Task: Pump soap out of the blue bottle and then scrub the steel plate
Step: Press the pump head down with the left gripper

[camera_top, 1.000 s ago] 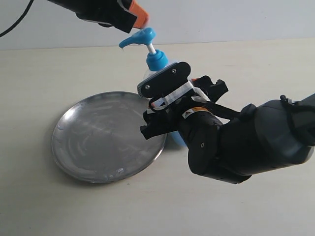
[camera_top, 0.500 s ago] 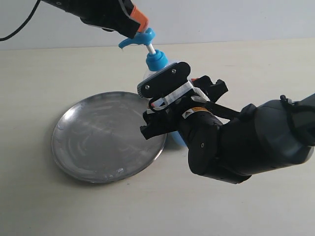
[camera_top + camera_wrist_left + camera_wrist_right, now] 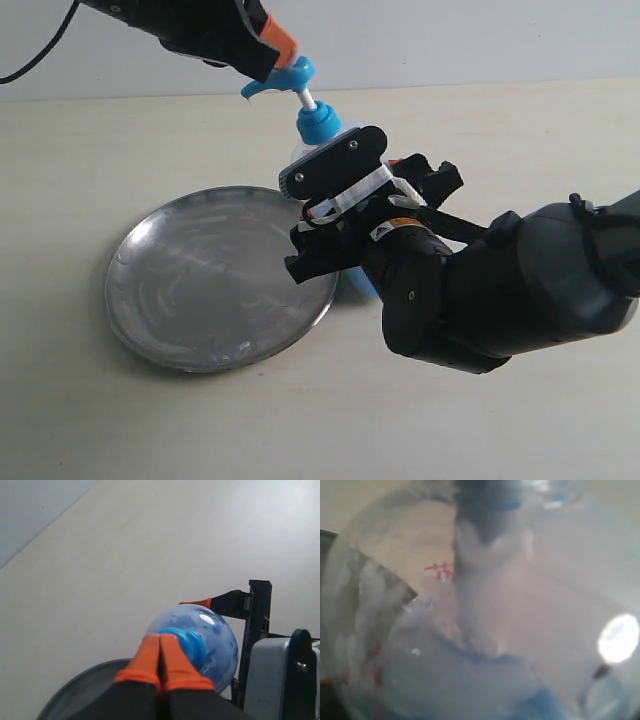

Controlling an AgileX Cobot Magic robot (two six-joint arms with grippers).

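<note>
The blue bottle (image 3: 318, 125) leans left at the right rim of the steel plate (image 3: 200, 290), with my right gripper (image 3: 345, 185) shut around its body. Its clear wall and the light blue soap (image 3: 470, 685) fill the right wrist view, hiding the fingers there. My left gripper (image 3: 278, 42) is shut with nothing between its orange fingertips (image 3: 150, 655). They rest on top of the blue pump head (image 3: 290, 75), whose spout points out over the plate. No soap shows on the plate. In the left wrist view the bottle (image 3: 215, 640) sits just beyond the tips.
The beige table (image 3: 120, 140) runs out bare to the left and back of the plate, ending at a pale wall (image 3: 450, 40). My bulky right arm (image 3: 510, 300) fills the front right.
My left gripper has come down and slightly left until its shut tips meet the pump head. The bottle, plate and right arm have not moved.
</note>
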